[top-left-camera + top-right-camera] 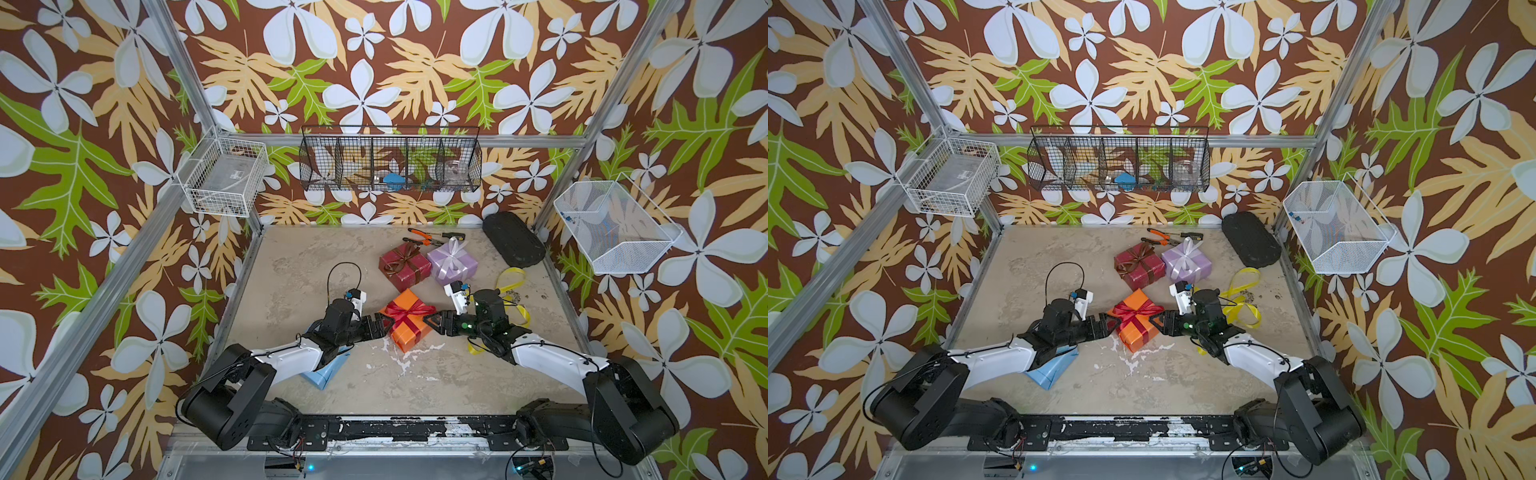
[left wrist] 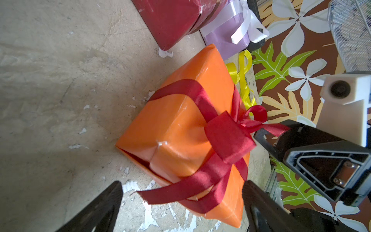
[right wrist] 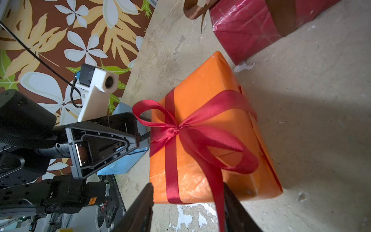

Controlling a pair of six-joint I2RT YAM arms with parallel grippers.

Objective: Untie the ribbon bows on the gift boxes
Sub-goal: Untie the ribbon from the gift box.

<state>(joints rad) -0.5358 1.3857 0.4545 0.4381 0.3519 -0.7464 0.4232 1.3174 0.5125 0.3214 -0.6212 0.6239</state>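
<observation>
Orange glossy paper box [image 1: 405, 300] sits mid-way across the beige mottled tabletop [image 1: 299, 266] on my feed, one corner turned toward each arm. The red satin ribbon bow [image 1: 409, 312] on top of it is tied, both loops standing.

My left gripper [image 1: 385, 323] is at the box's left corner with its jaws spread wide. From the left wrist camera the near corner of the box lies between the two fingers, and I see nothing pinched. My right gripper [image 3: 187, 185] is at the opposite corner, jaws partly apart. One tail [image 3: 217, 190] of the red bow runs down between them, close along one finger, with a clear gap on the other side, so it is not clamped.

Behind, the dark red paper box [image 1: 405, 268] with its brown ribbon bow [image 1: 409, 253] stands just beside the lilac paper box [image 1: 453, 266] with its white ribbon bow [image 1: 455, 249]; both bows are tied. A light blue paper box [image 1: 326, 372] lies partly hidden under my left arm. A yellow satin ribbon [image 1: 513, 276] lies loose on the tabletop by my right arm.
</observation>
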